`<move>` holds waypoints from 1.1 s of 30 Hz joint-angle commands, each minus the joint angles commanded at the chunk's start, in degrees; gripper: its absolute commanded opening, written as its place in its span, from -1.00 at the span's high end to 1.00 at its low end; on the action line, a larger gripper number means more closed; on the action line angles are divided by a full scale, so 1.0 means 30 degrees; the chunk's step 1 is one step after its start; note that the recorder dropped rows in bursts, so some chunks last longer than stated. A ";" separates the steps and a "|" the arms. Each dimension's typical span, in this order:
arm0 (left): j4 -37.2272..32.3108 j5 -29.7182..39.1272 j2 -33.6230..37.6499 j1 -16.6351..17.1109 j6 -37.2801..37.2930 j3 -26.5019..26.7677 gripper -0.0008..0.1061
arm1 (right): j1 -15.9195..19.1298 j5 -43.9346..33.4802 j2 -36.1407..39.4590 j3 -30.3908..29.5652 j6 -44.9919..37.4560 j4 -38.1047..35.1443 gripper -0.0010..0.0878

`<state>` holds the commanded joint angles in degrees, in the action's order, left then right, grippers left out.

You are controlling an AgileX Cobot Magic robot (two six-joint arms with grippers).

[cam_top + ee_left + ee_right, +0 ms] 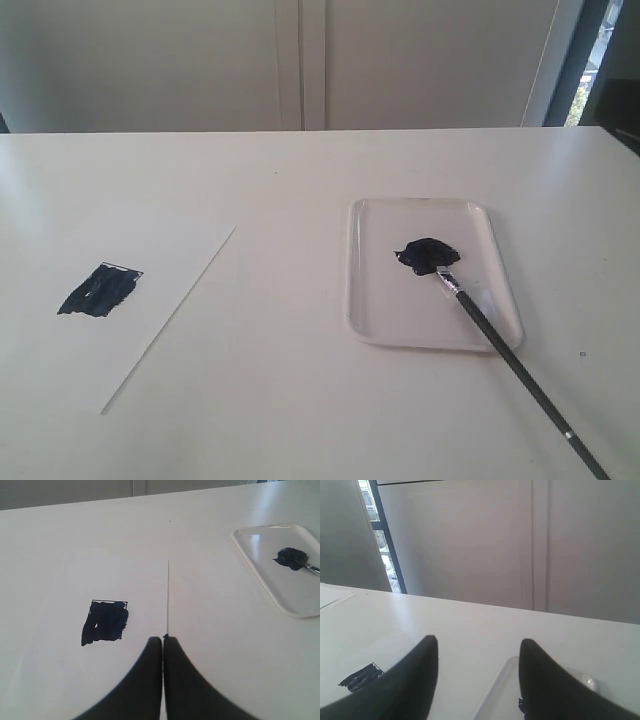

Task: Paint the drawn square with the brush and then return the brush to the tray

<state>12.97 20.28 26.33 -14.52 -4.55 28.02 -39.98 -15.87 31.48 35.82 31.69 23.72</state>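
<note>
- Meeting the left gripper [163, 638] first, hard against the lens: two dark fingers [145, 680] pressing tip to tip, leaving no gap and carrying nothing.
- Finding the drawn square [105, 622] just ahead of those closed tips and a little to one side, apart from them, lying flat on the paper sheet [60, 580]. Showing a streaky blue-black fill, with a thin black outline peeking out along its far edge.
- Tracing the sheet's straight edge running out directly ahead of the closed tips.
- Spotting the tray [280, 587] well apart from the left gripper, far ahead and off to the side opposite the square, bearing the glossy paint blob [291, 558].
- Turning to the right gripper [479, 642]: fingers standing wide apart, clasping nothing, hanging above the table [300, 400].
- Catching the tray's rounded corner low between those spread fingers, well beyond and far below them, with the painted figure lying well off past one finger.
- Placing the brush [510, 357] from the exterior view: bristles resting in the blob, silver ferrule lying over the tray's floor, black handle crossing the tray's rim and running out onto the bare table. Touching neither gripper.
- Resting everything on a plain white tabletop, smooth and matte.
- Backing the scene with a pale grey wall [470, 540] crossed by vertical seams, and a dark-framed window [384, 535] letting in daylight at one side.
</note>
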 joint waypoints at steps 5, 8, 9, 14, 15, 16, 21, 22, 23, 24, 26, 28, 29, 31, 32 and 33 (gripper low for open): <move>0.0000 0.0000 0.0000 0.0000 0.0000 0.0000 0.84 | 0.0000 0.0000 0.0000 0.0000 0.0000 0.0000 -0.09; 0.0000 0.0000 0.0000 0.0000 0.0000 0.0000 0.84 | 0.0000 0.0000 0.0000 0.0000 0.0000 0.0000 -0.09; 0.0000 -0.0043 -0.0034 0.0000 0.0000 0.0000 0.84 | 0.0000 0.0000 0.0000 0.0000 0.0000 0.0000 -0.09; 0.0000 -0.0090 -0.0352 0.0035 0.0000 -0.0116 0.84 | 0.0000 0.0006 0.0000 -0.0039 0.0000 0.0040 -0.09; -0.0060 -0.0290 -0.0491 0.0125 0.0000 -0.0271 0.84 | 0.0000 0.0055 0.0000 -0.0115 0.0000 0.0040 -0.09; -0.0060 -0.0501 -0.0629 0.0213 0.0000 -0.0463 0.84 | 0.0000 0.0212 0.0000 -0.0275 0.0000 0.0040 -0.09; -0.0318 -0.0585 -0.1890 0.1268 0.0000 -0.1992 0.84 | 0.0000 0.1551 -0.0927 -0.2790 0.0000 0.0053 -0.09; -0.0421 -0.0585 -0.2172 0.1472 0.0000 -0.2257 0.84 | 0.0000 0.1655 -0.1204 -0.3351 0.0000 -0.0072 -0.09; -0.0592 -0.0510 -0.2434 0.1756 0.0000 -0.2556 0.84 | 0.0000 0.1692 -0.1424 -0.3913 0.0000 -0.0276 -0.09; -0.0915 -0.0301 -0.2682 0.2014 0.0000 -0.2796 0.84 | 0.0000 0.1692 -0.1765 -0.4784 0.0000 -0.0506 -0.09; -0.1432 -0.0054 -0.3109 0.2467 0.0000 -0.3162 0.84 | 0.0000 0.1692 -0.2275 -0.6058 0.0000 -0.0564 -0.09; -0.1487 -0.0054 -0.3483 0.2836 0.0000 -0.3590 0.84 | 0.0000 0.1446 -0.2754 -0.7366 0.0000 -0.1331 -0.09; -0.1489 -0.0054 -0.3664 0.2900 0.0000 -0.3808 0.84 | 0.0000 0.1144 -0.3027 -0.7959 0.0000 -0.1964 -0.09; -0.1518 0.0105 -0.4016 0.3022 0.0000 -0.4143 0.84 | 0.0000 0.0468 -0.3574 -0.8875 0.0000 -0.3378 -0.09; -0.1518 0.0188 -0.4220 0.3058 0.0000 -0.4271 0.84 | 0.0000 0.0022 -0.3894 -0.9338 0.0000 -0.4059 -0.09; -0.1518 0.0267 -0.4419 0.3098 0.0000 -0.4435 0.84 | 0.0000 -0.0431 -0.4222 -0.9751 0.0000 -0.4590 -0.09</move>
<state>8.42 21.08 13.07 -5.22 -4.55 14.71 -39.98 -17.17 18.81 6.56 31.69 9.95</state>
